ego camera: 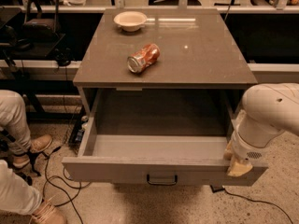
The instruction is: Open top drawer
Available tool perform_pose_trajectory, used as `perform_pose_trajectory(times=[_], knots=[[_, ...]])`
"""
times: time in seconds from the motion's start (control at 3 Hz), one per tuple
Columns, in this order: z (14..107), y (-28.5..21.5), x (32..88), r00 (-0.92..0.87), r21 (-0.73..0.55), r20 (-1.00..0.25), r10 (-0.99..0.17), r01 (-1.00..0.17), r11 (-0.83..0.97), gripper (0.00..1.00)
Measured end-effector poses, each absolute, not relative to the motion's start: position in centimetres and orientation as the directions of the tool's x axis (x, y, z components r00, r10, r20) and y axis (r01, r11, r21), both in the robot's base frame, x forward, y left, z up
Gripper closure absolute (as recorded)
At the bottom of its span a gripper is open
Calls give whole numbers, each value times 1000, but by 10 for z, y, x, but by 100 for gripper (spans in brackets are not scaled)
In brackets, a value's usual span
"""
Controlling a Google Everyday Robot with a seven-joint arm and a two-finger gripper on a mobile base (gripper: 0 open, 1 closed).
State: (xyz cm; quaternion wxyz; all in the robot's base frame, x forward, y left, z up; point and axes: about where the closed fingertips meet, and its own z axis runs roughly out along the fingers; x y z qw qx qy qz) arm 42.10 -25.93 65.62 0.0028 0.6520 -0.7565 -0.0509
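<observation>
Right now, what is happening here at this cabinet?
The robot's arm reaches down, and its gripper sits at the right front corner of the top drawer. The drawer stands pulled far out, so the opening looks nearly done. On the cabinet top rest a can on its side and a bowl.
</observation>
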Motion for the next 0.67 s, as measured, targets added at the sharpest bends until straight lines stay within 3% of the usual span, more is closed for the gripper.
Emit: perform_pose_trajectory(times=[0.67], knots=[[655, -260, 419, -149, 84, -60, -987, -986, 144, 24]])
